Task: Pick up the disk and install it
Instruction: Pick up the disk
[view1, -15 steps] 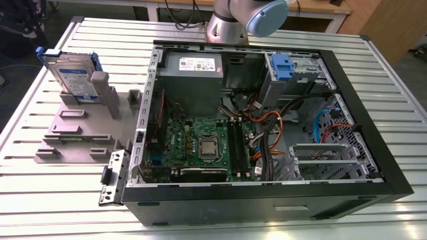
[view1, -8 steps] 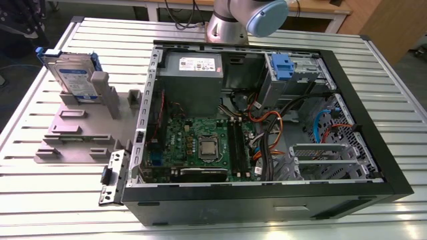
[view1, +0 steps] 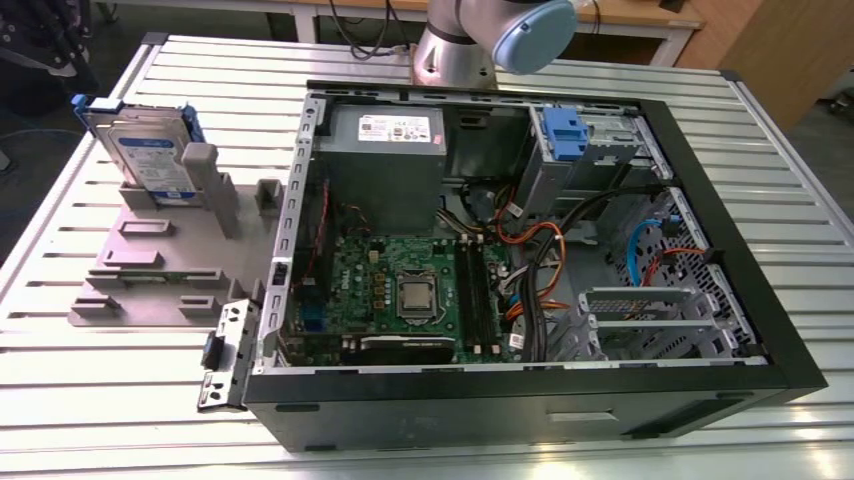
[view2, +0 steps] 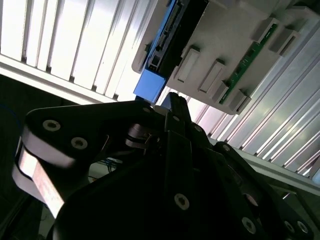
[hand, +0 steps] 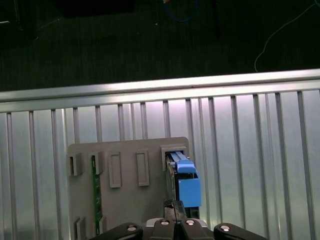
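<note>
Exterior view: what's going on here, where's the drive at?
The hard drive with blue side rails stands upright in a slot of the grey holder on the slatted table, at the exterior view's left of the open computer case. It is not yet installed. In the first wrist view the arm's pincer hangs close to the drive's blue end; contact cannot be told.

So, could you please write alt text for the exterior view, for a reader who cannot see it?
The disk stands upright in a grey holder at the exterior view's left, beside an open computer case that lies on a slatted metal table with its motherboard and cables exposed. The robot arm rises behind the case.
</note>
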